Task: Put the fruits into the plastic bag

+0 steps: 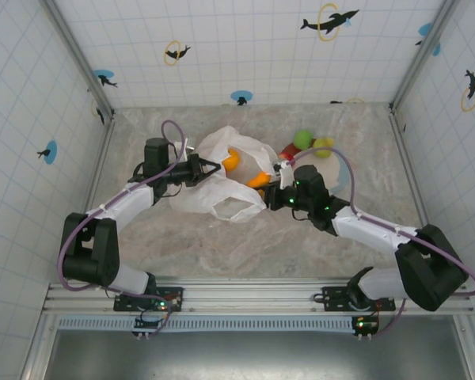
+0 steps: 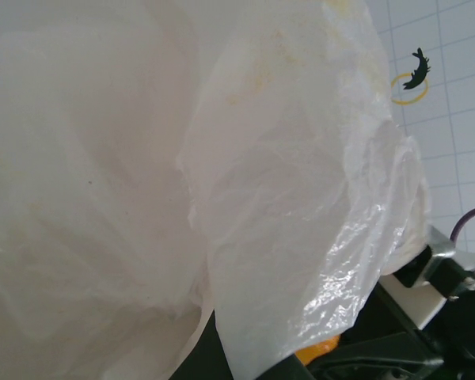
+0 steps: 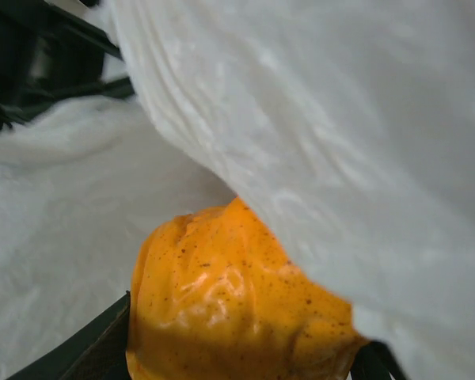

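The plastic bag [image 1: 222, 176] lies crumpled mid-table, its mouth facing right. My left gripper [image 1: 210, 169] is shut on the bag's left edge and holds it up. In the left wrist view the bag's white film [image 2: 261, 198] drapes over my left gripper [image 2: 237, 368]. My right gripper [image 1: 271, 180] is at the bag's mouth, shut on an orange fruit [image 1: 259, 180]. That speckled orange fruit [image 3: 229, 309] sits between the dark fingers [image 3: 87, 348], partly under a fold of the bag [image 3: 340, 119]. Another orange fruit [image 1: 231, 161] lies inside the bag.
Behind my right gripper, a green lime [image 1: 302, 139], a yellow fruit [image 1: 323, 146] and a red fruit [image 1: 289, 150] lie together on a round white plate. Tiled walls [image 1: 237, 47] enclose the table on three sides.
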